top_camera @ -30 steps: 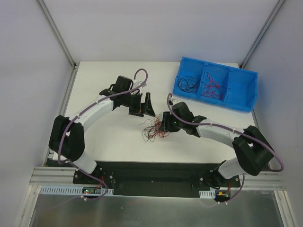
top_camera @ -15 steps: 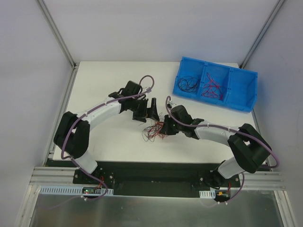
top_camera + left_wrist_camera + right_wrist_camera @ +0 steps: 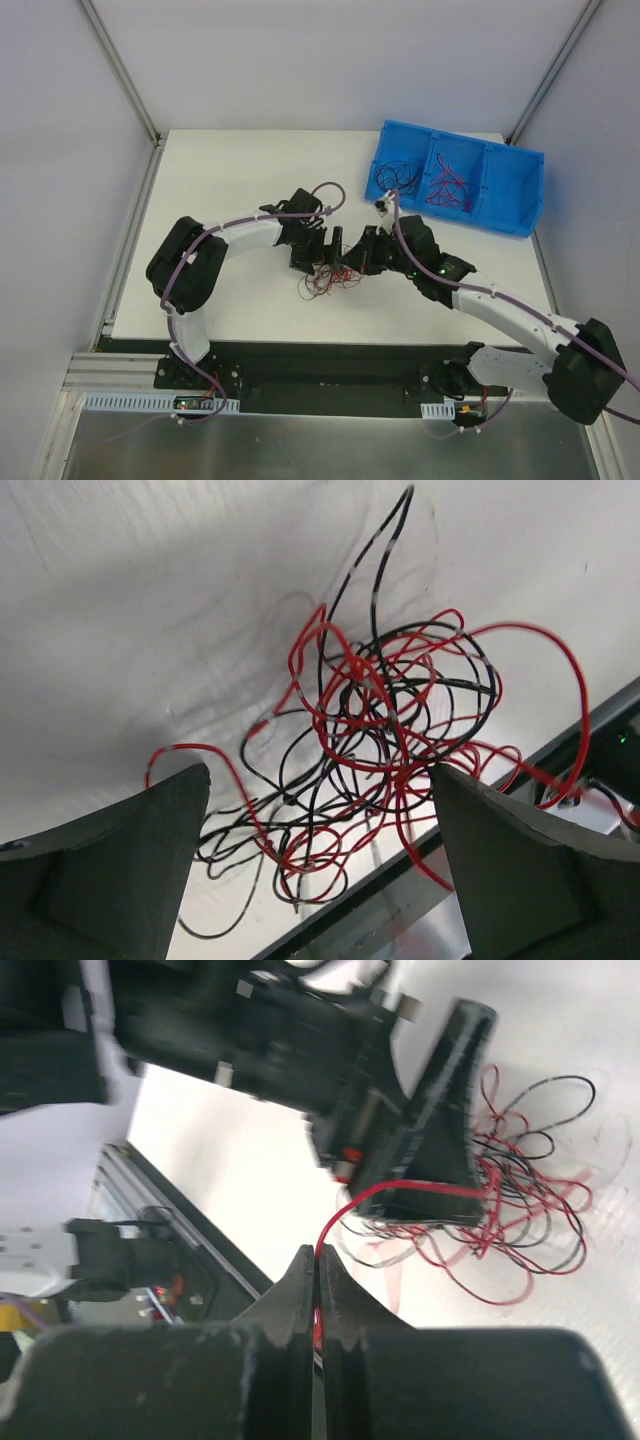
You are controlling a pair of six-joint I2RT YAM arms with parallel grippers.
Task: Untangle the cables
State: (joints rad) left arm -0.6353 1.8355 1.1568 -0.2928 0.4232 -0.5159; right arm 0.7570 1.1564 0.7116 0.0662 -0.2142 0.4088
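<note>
A tangle of thin red and black cables (image 3: 325,280) lies on the white table in front of both grippers. My left gripper (image 3: 320,258) hangs over it, open wide. In the left wrist view the tangle (image 3: 370,750) fills the space between its two fingers (image 3: 110,870), with nothing held. My right gripper (image 3: 350,260) is just right of the tangle. In the right wrist view it (image 3: 316,1260) is shut on one red cable (image 3: 400,1195), which runs in a loose curve from the fingertips across to the tangle (image 3: 520,1210).
A blue three-compartment bin (image 3: 510,200) stands at the back right. It holds black cables (image 3: 398,178) in its left compartment and red ones (image 3: 447,188) in the middle. The black table front rail (image 3: 320,365) lies close in front of the tangle.
My left arm moved down until its open gripper sits over the tangle. My right arm moved up, with the red cable pinched.
</note>
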